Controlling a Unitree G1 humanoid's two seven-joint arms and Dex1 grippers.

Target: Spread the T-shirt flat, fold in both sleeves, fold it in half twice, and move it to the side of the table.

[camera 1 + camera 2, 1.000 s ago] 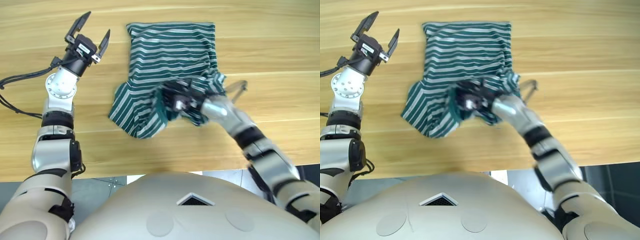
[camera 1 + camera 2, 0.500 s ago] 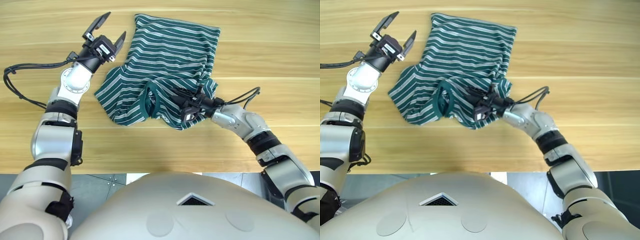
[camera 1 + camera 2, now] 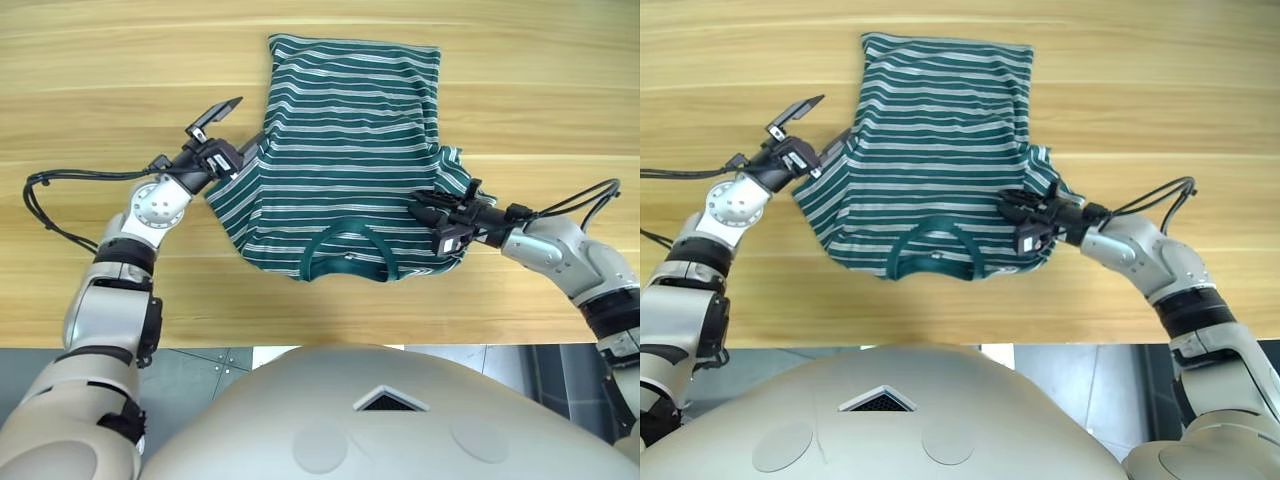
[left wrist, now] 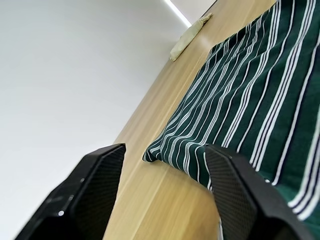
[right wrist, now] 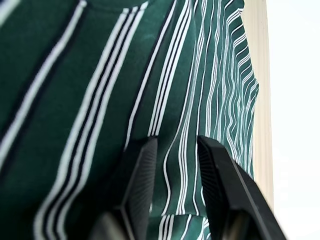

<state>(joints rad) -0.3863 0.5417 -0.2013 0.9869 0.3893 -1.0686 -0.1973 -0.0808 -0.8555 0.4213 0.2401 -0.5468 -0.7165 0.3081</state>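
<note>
A: Where does the T-shirt lie?

B: On the table, mostly open, collar toward the robot and hem at the far side. The body is fairly smooth; the right sleeve is bunched up near the shoulder.

A: And the 2 grippers?

B: The left gripper is at the shirt's left edge with its jaws spread wide. It has hold of nothing: 1 finger is raised off the table, the other is down by the cloth. The right gripper is at the right shoulder with its jaws drawn nearly together and striped cloth between them, so I judge it has a pinch of fabric.

A: How will the shirt handle?

B: Light, limp knit, I'd say. It should drag easily over the wood, but it will stretch and ripple rather than slide as 1 piece, and pulling a single point will likely only pucker it.

A: Best places to take hold?

B: Probably the 2 shoulder seams or the sleeve ends, pinching both layers and pulling outward together. The crumpled right sleeve looks the likeliest trouble spot.
</note>
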